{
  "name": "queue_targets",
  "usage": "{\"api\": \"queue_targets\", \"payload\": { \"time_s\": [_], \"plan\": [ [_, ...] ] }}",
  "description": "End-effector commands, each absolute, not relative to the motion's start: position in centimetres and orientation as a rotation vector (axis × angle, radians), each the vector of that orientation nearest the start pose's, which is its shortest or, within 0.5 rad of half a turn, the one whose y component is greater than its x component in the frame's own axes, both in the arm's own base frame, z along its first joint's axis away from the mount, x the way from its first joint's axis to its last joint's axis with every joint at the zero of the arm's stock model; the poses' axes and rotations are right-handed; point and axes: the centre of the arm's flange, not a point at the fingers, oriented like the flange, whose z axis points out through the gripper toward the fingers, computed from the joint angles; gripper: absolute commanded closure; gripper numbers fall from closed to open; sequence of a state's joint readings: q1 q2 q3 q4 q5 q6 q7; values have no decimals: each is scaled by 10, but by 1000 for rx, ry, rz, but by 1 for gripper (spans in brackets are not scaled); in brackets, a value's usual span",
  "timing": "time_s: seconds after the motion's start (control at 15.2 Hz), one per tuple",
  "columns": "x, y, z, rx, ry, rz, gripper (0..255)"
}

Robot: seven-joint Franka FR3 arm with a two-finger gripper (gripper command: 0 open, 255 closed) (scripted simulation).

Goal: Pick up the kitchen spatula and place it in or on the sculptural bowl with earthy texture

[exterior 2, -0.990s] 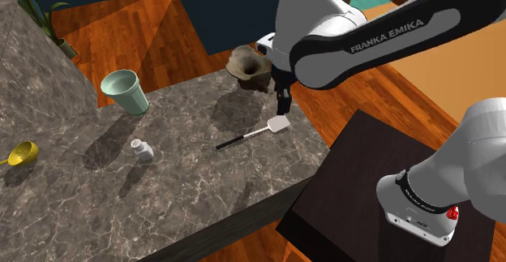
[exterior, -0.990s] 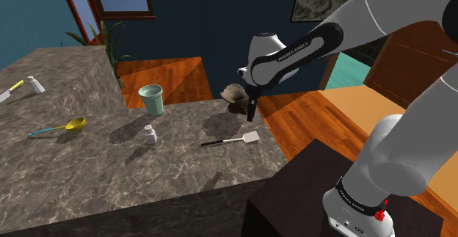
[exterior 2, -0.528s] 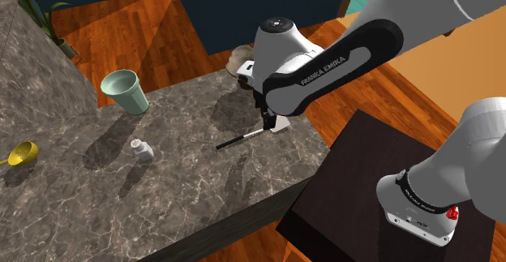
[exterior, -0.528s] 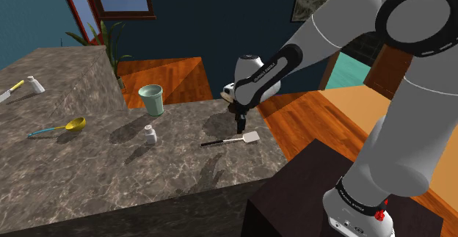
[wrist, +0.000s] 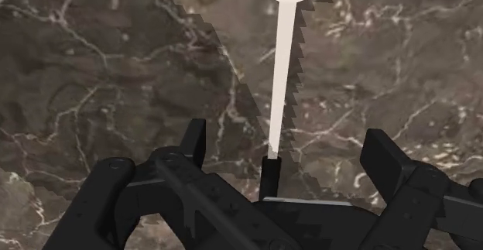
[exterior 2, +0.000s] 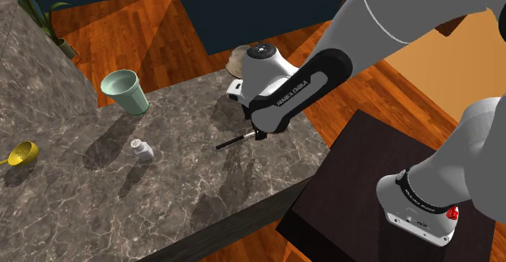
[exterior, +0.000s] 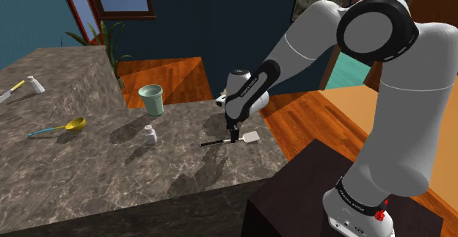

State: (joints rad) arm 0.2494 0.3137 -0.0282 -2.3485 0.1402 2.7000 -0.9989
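Gripper point(wrist: 288, 152): your black fingers stand apart, low over the counter, either side of the spatula's handle and not touching it.
Spatula point(wrist: 282, 70): you see it lying flat between the fingers; thin black handle, slim white neck, broad white blade.
Counter point(exterior: 110, 169): dark marble, pale veins.
Bowl point(exterior 2: 236, 60): brown, rough, partly hidden behind your arm, near the spatula.
Cup point(exterior: 152, 100): pale green, upright, farther off.
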Motion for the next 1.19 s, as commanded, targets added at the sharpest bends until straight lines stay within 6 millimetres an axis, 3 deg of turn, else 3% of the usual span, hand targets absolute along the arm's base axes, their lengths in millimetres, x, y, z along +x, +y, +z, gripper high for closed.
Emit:
{"api": "queue_targets", "payload": {
  "time_s": [0.0,0.13,0.66,0.73,1.12],
  "plan": [
    [508,108,191,-2650,-1620,-87,0],
    [508,109,177,-2650,-1620,-87,0],
    [508,109,178,-2650,-1620,-87,0],
    [508,109,178,-2650,-1620,-87,255],
    [508,109,178,-2650,-1620,-87,255]
  ]
}}
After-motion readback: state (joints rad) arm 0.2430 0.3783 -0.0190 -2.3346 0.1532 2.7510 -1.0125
